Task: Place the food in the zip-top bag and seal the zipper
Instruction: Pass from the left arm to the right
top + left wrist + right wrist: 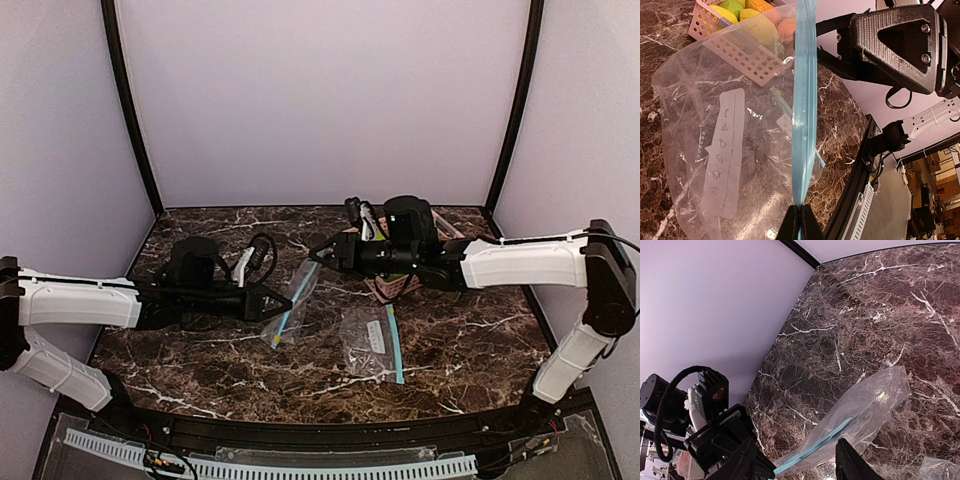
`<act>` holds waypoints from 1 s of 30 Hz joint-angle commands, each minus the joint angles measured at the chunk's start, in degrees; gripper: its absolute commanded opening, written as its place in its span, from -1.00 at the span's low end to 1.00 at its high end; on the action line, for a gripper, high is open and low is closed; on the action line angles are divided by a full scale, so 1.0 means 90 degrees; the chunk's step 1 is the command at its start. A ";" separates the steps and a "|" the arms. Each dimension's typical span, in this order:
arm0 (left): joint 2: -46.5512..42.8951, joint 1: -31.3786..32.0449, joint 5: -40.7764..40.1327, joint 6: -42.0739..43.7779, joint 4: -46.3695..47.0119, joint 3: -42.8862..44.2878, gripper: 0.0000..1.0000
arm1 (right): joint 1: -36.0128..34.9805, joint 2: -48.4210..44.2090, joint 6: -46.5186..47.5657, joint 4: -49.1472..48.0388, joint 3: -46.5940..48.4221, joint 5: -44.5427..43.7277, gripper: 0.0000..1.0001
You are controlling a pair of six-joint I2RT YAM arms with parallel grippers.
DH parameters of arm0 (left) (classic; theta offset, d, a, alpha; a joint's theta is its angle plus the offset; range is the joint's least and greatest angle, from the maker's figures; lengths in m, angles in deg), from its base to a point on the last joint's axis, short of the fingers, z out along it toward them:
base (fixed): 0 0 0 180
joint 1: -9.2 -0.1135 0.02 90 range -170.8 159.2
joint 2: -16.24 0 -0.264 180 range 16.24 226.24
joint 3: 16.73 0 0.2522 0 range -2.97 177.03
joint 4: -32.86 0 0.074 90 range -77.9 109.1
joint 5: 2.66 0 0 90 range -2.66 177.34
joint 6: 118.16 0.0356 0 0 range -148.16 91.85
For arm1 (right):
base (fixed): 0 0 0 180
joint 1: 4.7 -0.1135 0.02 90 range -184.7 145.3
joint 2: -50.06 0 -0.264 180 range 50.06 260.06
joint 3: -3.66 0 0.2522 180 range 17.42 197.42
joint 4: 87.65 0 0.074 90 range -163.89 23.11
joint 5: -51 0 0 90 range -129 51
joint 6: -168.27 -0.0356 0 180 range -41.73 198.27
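A clear zip-top bag [301, 288] with a blue zipper strip [805, 100] is held up off the marble table. My left gripper [283, 303] is shut on the near end of that strip, its fingers [800, 222] pressed together on the blue band. My right gripper [318, 253] is at the bag's far upper end, open, with its fingers on either side of the bag's edge [860, 410] and well apart. The food [757, 27], yellow, green and orange pieces, lies in a pink lattice basket [740, 52] behind the bag.
A second clear bag [368, 342] with a blue strip lies flat on the table near the front middle. The pink basket [392, 287] sits under my right arm. Purple walls close the back and both sides.
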 commanded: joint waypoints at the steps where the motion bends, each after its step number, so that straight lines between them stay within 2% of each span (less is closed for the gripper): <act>1: 0.0069 -0.0023 -0.0037 0.0165 -0.0173 0.0084 -0.99 | -0.0089 0.0263 -0.0297 -0.0118 0.0271 0.0059 -0.01; 8: 0.0137 -0.0023 -0.0007 0.0184 -0.0108 0.0075 -0.99 | -0.0094 0.0486 -0.0668 -0.0139 0.0316 -0.0003 -0.38; 10: 0.0129 -0.0023 -0.0029 0.0244 -0.0159 0.0079 -0.99 | -0.0101 0.0484 -0.0733 -0.0099 0.0327 -0.0053 -0.62; 11: 0.0128 -0.0023 -0.0032 0.0281 -0.0212 0.0087 -0.99 | -0.0099 0.0466 -0.0782 -0.0054 0.0332 -0.0080 -0.86; 12: 0.0123 -0.0016 -0.0042 0.0387 -0.0257 0.0109 -0.99 | -0.0090 0.0456 -0.0848 -0.0008 0.0339 -0.0100 -1.00; 14: 0.0095 -0.0014 -0.0063 0.0605 -0.0482 0.0179 -0.77 | -0.0084 0.0399 -0.0964 0.0095 0.0354 -0.0168 -1.00; 15: 0.0037 -0.0014 -0.0078 0.0691 -0.0630 0.0195 -0.48 | -0.0080 0.0358 -0.1012 0.0132 0.0346 -0.0205 -1.00; 16: -0.0006 -0.0002 -0.0112 0.0860 -0.0685 0.0207 -0.34 | -0.0068 0.0291 -0.1067 0.0166 0.0342 -0.0241 -1.00; 17: -0.0125 0.0007 -0.0203 0.0950 -0.0783 0.0199 -0.08 | -0.0060 0.0242 -0.1125 0.0203 0.0328 -0.0281 -1.00; 18: -0.0199 0.0048 -0.0275 0.1177 -0.0850 0.0181 0.03 | -0.0046 0.0178 -0.1178 0.0222 0.0295 -0.0318 -1.00; 19: -0.0371 0.0080 -0.0491 0.1314 -0.1007 0.0174 0.22 | -0.0028 0.0116 -0.1244 0.0235 0.0264 -0.0338 -1.00; 21: -0.0630 0.0253 -0.0879 0.1975 -0.1338 0.0152 0.41 | 0.0024 -0.0022 -0.1428 0.0231 0.0146 -0.0406 -1.00; 24: -0.1056 0.0436 -0.1384 0.2515 -0.1723 0.0049 0.55 | 0.0116 -0.0234 -0.1620 0.0233 0.0011 -0.0472 -1.00; 30: -0.1663 0.0866 -0.2413 0.3179 -0.1729 -0.0369 0.67 | 0.0237 -0.0537 -0.1717 0.0444 -0.0033 -0.0608 -1.00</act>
